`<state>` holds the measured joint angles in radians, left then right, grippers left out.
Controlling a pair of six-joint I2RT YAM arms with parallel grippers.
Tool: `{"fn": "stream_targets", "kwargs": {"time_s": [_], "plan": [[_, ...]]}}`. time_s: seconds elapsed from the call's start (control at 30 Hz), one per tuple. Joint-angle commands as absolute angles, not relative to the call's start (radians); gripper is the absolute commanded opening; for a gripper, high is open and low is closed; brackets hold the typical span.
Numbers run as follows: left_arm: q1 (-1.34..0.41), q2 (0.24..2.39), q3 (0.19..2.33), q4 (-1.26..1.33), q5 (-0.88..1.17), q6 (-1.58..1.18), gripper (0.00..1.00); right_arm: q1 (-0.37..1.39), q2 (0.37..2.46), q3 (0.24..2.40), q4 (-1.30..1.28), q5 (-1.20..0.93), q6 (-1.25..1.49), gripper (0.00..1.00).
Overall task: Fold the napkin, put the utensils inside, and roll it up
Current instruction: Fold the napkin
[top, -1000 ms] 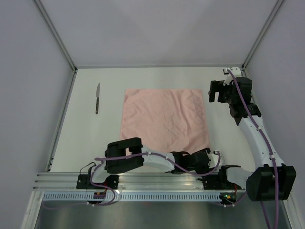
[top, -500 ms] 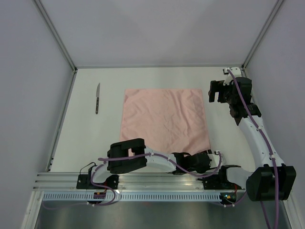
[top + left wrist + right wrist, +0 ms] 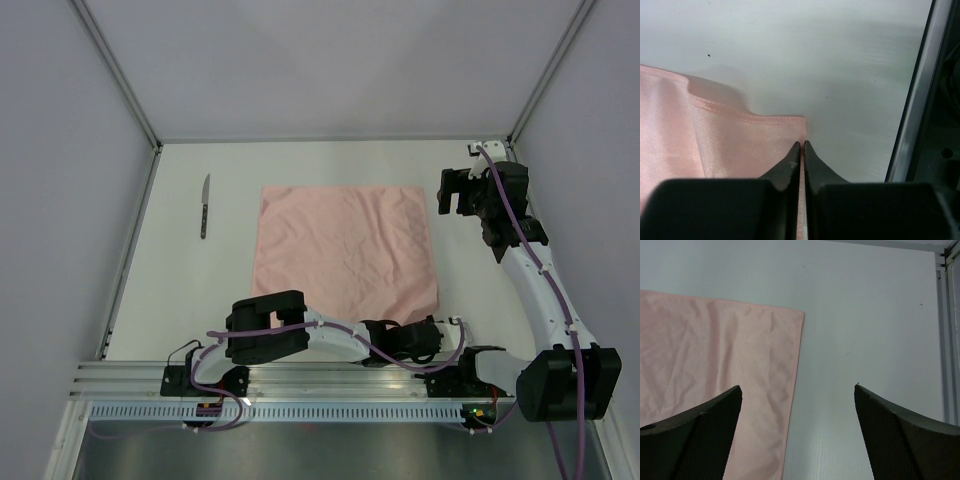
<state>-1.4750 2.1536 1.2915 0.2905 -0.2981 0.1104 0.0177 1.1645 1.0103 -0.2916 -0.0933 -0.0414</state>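
Observation:
The salmon-pink napkin (image 3: 345, 250) lies spread flat as a large sheet in the middle of the table. My left gripper (image 3: 437, 325) sits low at its near right corner, shut on the hem. In the left wrist view the napkin (image 3: 715, 145) bunches into a small ridge, and a sliver of cloth shows between the closed tips of the left gripper (image 3: 802, 144). My right gripper (image 3: 455, 190) hovers open beside the far right corner. In the right wrist view the napkin (image 3: 715, 350) lies left of the open right gripper (image 3: 797, 386). One utensil, a knife (image 3: 205, 205), lies at the far left.
Grey walls close in the white table on three sides. An aluminium rail (image 3: 300, 385) with both arm bases runs along the near edge, and a metal frame strip (image 3: 912, 115) stands just right of the left gripper. Another strip (image 3: 946, 315) borders the table's far right.
The left gripper's jaws have closed onto the napkin's near right corner, and that corner has drawn in slightly. The right arm and the knife have not moved.

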Motion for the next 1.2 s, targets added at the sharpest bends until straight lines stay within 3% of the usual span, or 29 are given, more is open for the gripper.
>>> {"fn": "stream_targets", "kwargs": {"time_s": [0.0,1.17], "plan": [[-1.48,2.16,1.304,0.288,-0.316,0.143,0.02,0.021,1.163,1.014,-0.275,-0.097,-0.043,0.98],[-1.44,2.023,1.247,0.324,-0.359,0.112,0.02,0.021,1.161,1.015,-0.278,-0.097,-0.044,0.98]]}}
